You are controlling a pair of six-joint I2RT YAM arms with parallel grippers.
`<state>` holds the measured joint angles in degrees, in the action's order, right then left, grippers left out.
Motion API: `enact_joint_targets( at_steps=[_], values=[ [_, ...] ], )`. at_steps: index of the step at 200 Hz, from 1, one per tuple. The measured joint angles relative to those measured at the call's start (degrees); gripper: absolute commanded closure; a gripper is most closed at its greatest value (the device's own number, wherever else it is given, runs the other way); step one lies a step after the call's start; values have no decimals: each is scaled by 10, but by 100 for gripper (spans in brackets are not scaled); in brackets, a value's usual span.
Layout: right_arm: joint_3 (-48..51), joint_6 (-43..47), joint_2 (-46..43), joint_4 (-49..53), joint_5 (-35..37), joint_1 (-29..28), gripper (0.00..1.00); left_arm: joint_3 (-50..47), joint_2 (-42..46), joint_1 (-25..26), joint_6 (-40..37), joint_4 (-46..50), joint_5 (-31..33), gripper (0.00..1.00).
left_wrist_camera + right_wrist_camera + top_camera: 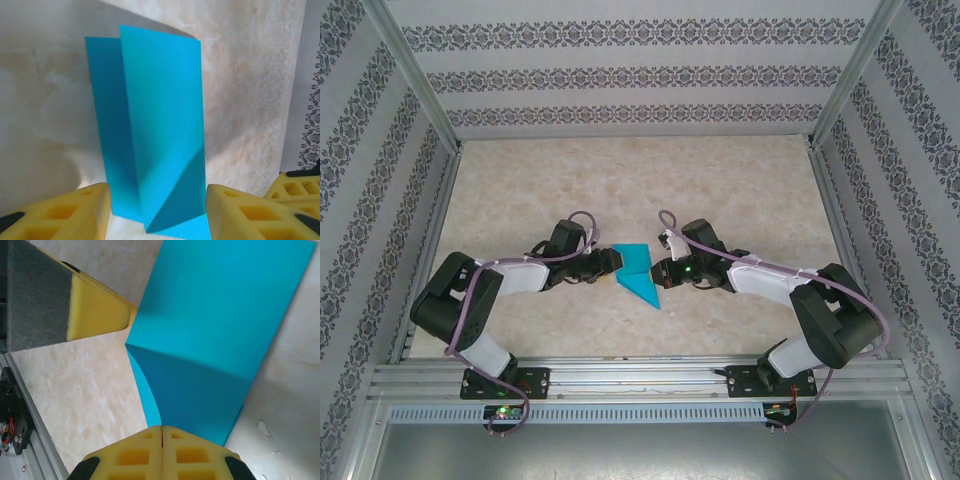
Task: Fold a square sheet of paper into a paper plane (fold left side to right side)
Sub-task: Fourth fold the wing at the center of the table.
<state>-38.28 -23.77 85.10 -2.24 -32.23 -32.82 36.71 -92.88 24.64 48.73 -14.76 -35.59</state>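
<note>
Straddling one end of the teal-blue square sheet of paper (160, 125), the left hand (616, 262) stands half open, its jaws on either side. The partly folded sheet lies midway on the beige marbled tabletop (740, 200) between both hands, one flap lifted. The right hand (658, 270) is closed, fingertips pinching the sheet's edge.

Setting: robot test cell, lab type. Evidence: beige marble-look tabletop (720, 190) beneath the left claw (612, 262) and right claw (658, 270); grey floral-striped wallpaper panels (630, 75) on 3 sides, beyond and flanking the claws; bare aluminium frame posts (415, 75) at the far corners; aluminium rails (640, 376) behind the claws, carrying 2 bolted arm bases (505, 382); purple cabling (472, 295) looped along each arm.
</note>
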Motion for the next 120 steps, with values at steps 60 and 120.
enact_joint_targets(
  at_steps=[60,120],
  values=[
    [10,-3,-6,-2,0,1,98,32,-48,0,1,-12,-19,61],
    [12,-10,-59,42,50,4,54,53,-50,4,2,-16,-34,67]
  ],
)
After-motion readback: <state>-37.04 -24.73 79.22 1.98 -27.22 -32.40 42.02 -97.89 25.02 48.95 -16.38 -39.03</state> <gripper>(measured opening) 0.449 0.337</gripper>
